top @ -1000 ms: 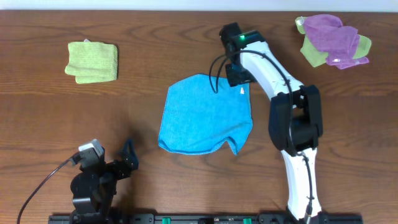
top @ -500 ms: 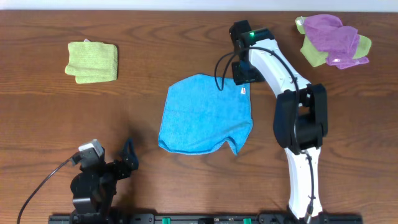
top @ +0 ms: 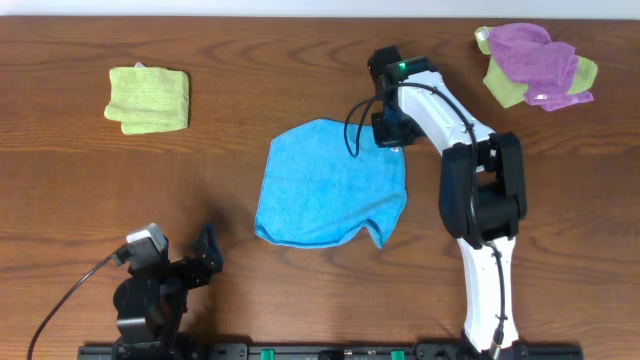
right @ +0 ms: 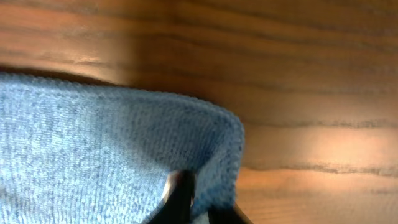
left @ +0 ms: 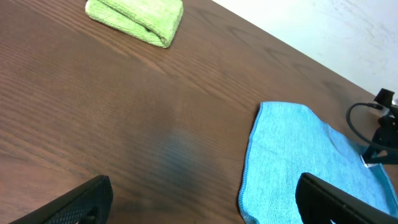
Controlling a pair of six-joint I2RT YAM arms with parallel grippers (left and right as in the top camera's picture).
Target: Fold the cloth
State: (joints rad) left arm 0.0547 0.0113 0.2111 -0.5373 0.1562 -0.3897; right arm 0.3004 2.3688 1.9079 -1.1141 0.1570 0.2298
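nubby terry cloth [top: 325,190] on glossy wood-grain table [top: 300,60].

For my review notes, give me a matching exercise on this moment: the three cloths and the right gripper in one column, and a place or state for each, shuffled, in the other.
Things:
1. blue cloth
2. light green cloth
3. purple cloth
4. right gripper

Places or states:
A. bunched in a heap at the far right of the table
B. shut on a corner of a cloth
C. spread out near the middle
D. folded, at the far left

Pairs: 1-C, 2-D, 3-A, 4-B
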